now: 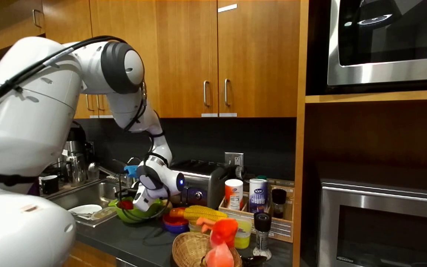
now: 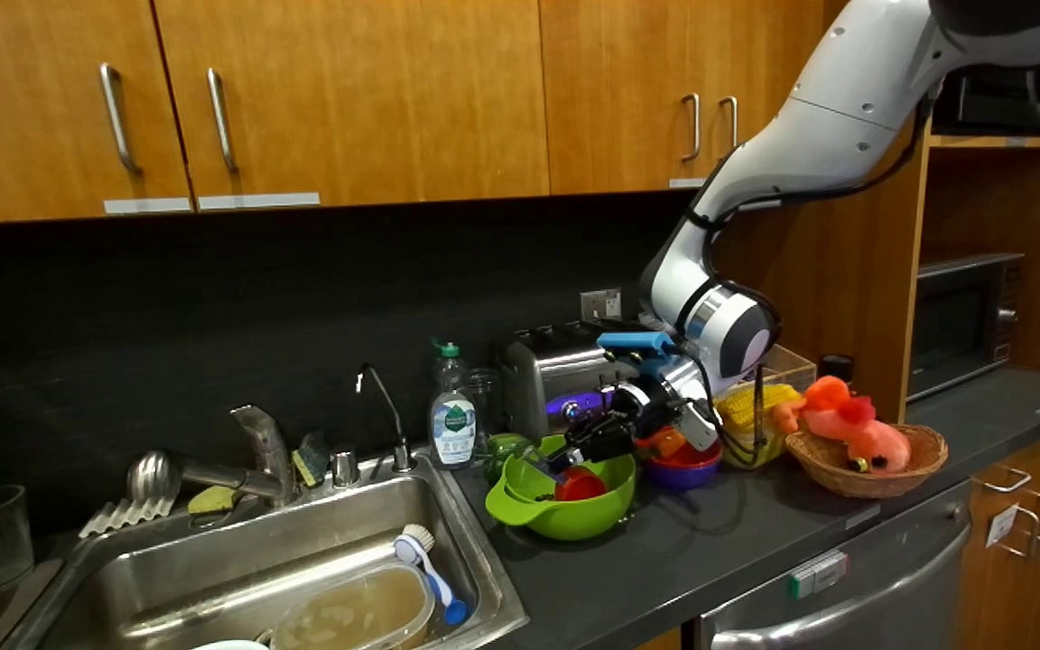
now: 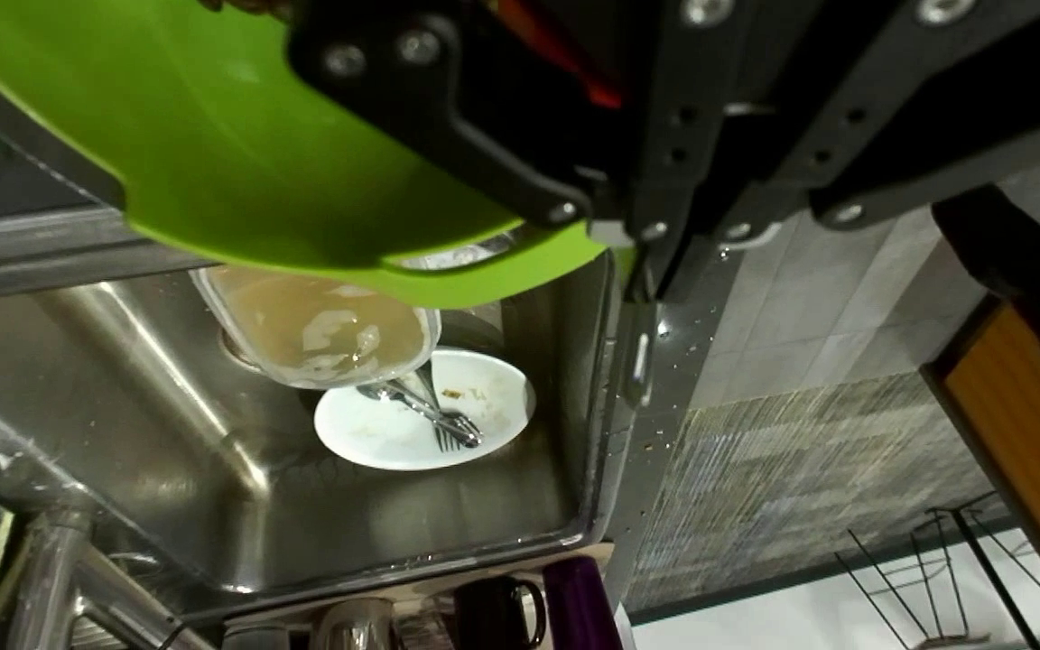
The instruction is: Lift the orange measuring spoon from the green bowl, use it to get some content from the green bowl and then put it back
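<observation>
One green bowl (image 2: pixel 588 521) stands by the countertop (image 2: pixel 574 587) edge nearest the sink (image 2: pixel 487 578), holding a rounded red object (image 2: pixel 581 486), its kind unclear. Over the bowl hangs the gripper (image 2: pixel 561 461), tips near that object; the jaws are nearly shut, most likely pinching something thin.

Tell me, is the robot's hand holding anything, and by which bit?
Most likely something thin: the hand is at the green bowl, close to the red thing in it, but no view clearly shows what it grips, or where.
</observation>
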Robot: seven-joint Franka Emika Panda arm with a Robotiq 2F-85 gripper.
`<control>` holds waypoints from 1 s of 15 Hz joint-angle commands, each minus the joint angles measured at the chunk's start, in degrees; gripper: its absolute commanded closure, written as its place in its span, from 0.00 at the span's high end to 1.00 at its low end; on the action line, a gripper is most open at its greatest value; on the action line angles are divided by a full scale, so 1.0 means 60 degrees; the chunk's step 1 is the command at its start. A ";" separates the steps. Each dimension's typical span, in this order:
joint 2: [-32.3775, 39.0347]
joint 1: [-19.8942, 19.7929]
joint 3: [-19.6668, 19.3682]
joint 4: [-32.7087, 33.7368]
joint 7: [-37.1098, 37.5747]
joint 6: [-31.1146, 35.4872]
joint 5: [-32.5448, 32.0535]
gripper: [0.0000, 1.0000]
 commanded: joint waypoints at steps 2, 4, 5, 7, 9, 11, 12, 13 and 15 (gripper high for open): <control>0.0400 -0.0121 -0.0104 0.0334 0.0924 -0.1039 -0.0181 0.01; 0.0654 -0.0158 -0.0164 0.0547 0.1330 -0.1422 -0.0305 0.01; 0.0798 -0.0159 -0.0197 0.0710 0.1564 -0.1581 -0.0383 0.01; 0.1039 -0.0141 -0.0282 0.1004 0.2003 -0.1836 -0.0518 0.01; 0.1235 -0.0130 -0.0349 0.1273 0.2402 -0.2043 -0.0658 0.01; 0.1434 -0.0133 -0.0383 0.1525 0.2749 -0.2254 -0.0740 0.01; 0.1504 -0.0142 -0.0390 0.1603 0.2901 -0.2380 -0.0753 0.01; 0.1568 -0.0145 -0.0403 0.1689 0.3025 -0.2469 -0.0778 0.01; 0.1554 -0.0141 -0.0451 0.1765 0.3305 -0.2617 -0.0903 0.01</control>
